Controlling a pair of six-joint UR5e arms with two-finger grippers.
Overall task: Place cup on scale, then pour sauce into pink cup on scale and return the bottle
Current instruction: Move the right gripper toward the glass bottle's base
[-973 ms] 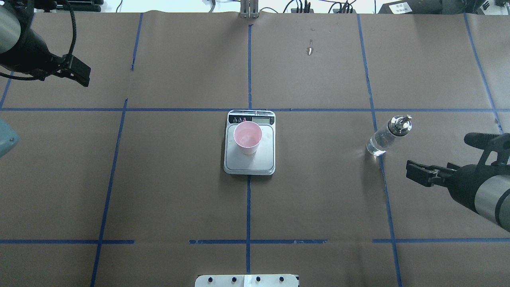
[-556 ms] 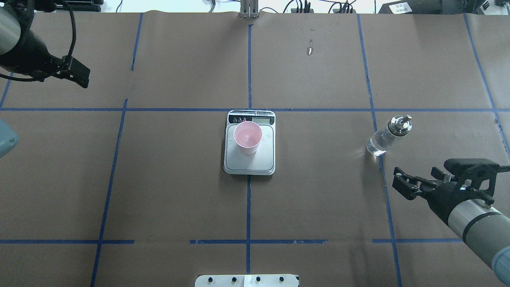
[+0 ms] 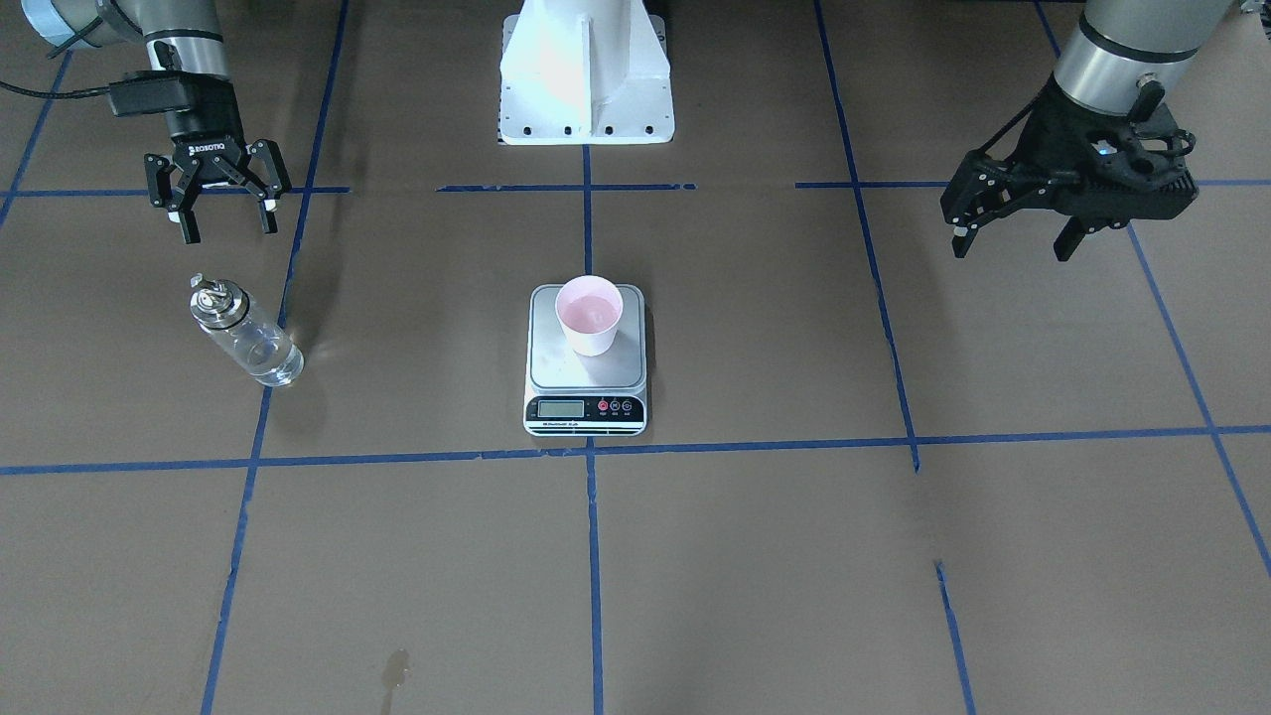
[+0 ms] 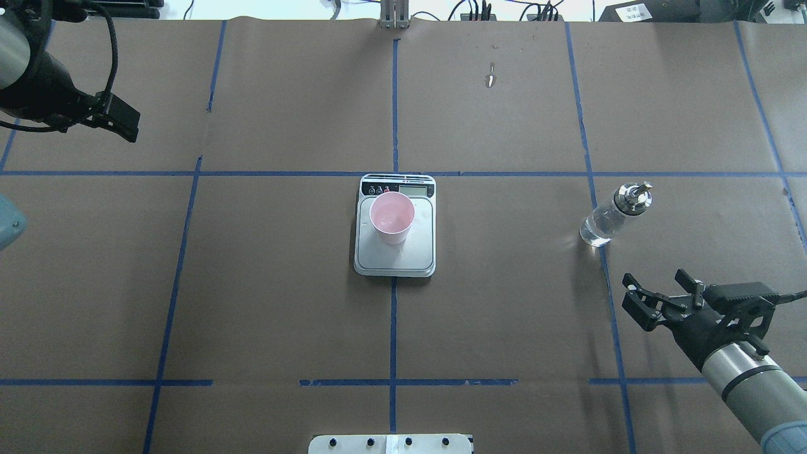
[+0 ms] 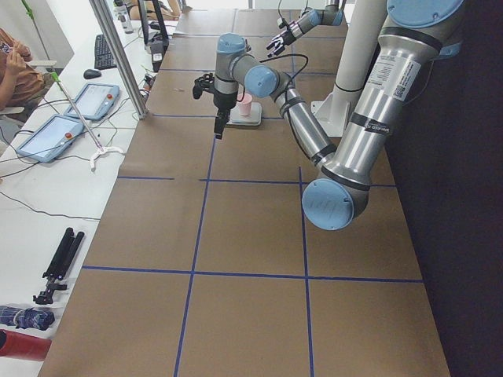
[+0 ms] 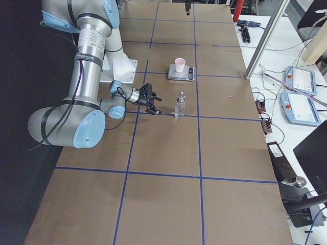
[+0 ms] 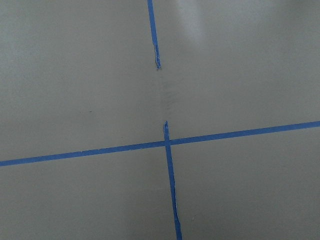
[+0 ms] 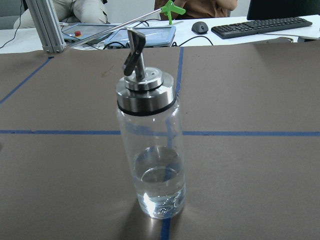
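Right tool (image 3: 227, 226), marked ROBOTIQ, gapes near bottle (image 3: 245, 336).

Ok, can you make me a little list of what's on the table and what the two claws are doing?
cup: pink, upright on the scale
scale: middle of the table
bottle: upright, near the right claw, not held
sauce: clear, low in the bottle
right claw: open, empty, facing the bottle
left claw: open, empty, far from the scale
table: brown paper, blue tape lines
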